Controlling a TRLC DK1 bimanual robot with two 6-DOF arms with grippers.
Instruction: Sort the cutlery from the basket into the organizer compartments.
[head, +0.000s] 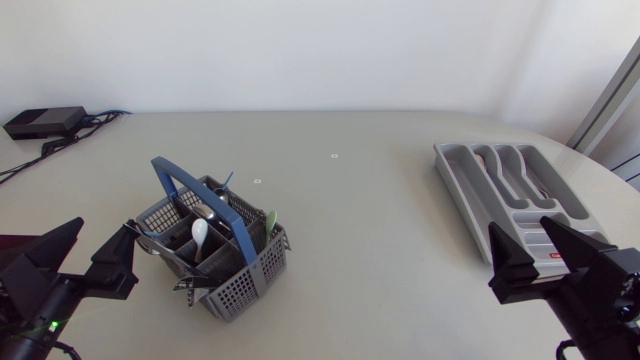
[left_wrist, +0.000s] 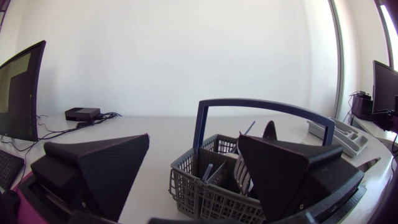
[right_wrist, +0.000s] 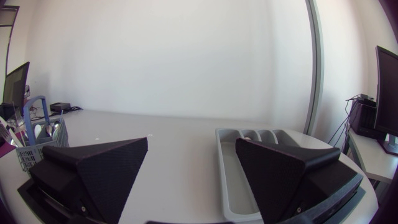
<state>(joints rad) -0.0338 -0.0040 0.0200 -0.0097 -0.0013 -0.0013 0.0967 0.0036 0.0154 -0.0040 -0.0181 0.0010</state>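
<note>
My left gripper (head: 98, 238) hung wide open and empty, with the basket (head: 245, 285) of cutlery (head: 200, 233) just ahead of its fingers. My right gripper (head: 522, 230) gaped empty too, the organizer (head: 455, 185) just ahead of it.

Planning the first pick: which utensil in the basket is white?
The spoon, bowl up, in the middle of the basket; the others are green, blue or metal.

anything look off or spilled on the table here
Nothing looks spilled or damaged. The basket stands upright with the cutlery inside; a few utensils jut out sideways past its walls. The organizer lies flat, well apart from it.
</note>
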